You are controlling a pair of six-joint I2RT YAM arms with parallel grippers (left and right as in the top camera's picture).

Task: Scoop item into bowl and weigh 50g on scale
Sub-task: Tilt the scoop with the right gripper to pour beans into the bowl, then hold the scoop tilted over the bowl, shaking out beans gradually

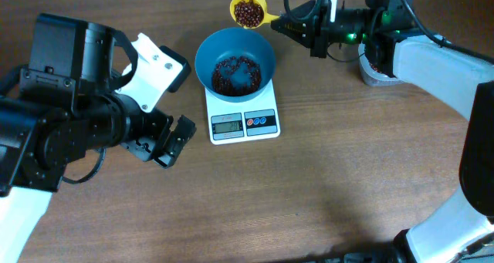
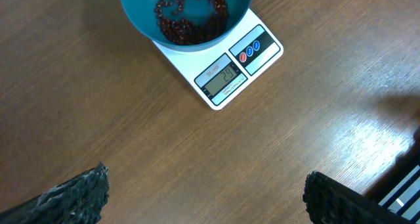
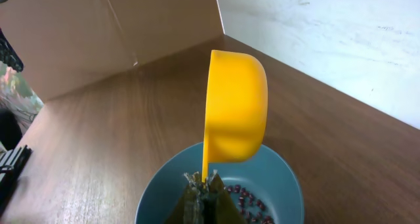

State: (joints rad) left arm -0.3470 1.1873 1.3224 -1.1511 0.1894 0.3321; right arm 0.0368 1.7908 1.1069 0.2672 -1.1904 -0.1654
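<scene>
The teal bowl [image 1: 204,56] stands on the white scale [image 1: 225,109] at the table's middle back, with a thin layer of red-brown beans [image 1: 235,72] inside. My right gripper [image 1: 284,21] is shut on the handle of a yellow scoop [image 1: 248,12], which holds beans just beyond the bowl's far rim. The right wrist view shows the scoop [image 3: 236,106] from below, above the bowl [image 3: 289,178], with the fingers [image 3: 203,194] shut on its handle. My left gripper [image 1: 174,141] is open and empty, left of the scale. The left wrist view shows the bowl [image 2: 141,20], the scale [image 2: 226,79] and the open fingers [image 2: 203,199].
A clear tub [image 1: 376,72] with beans sits at the back right, mostly hidden under my right arm. Pale panels stand beyond the table's far edge [image 3: 164,27]. The left arm's bulk fills the table's left side [image 1: 69,116].
</scene>
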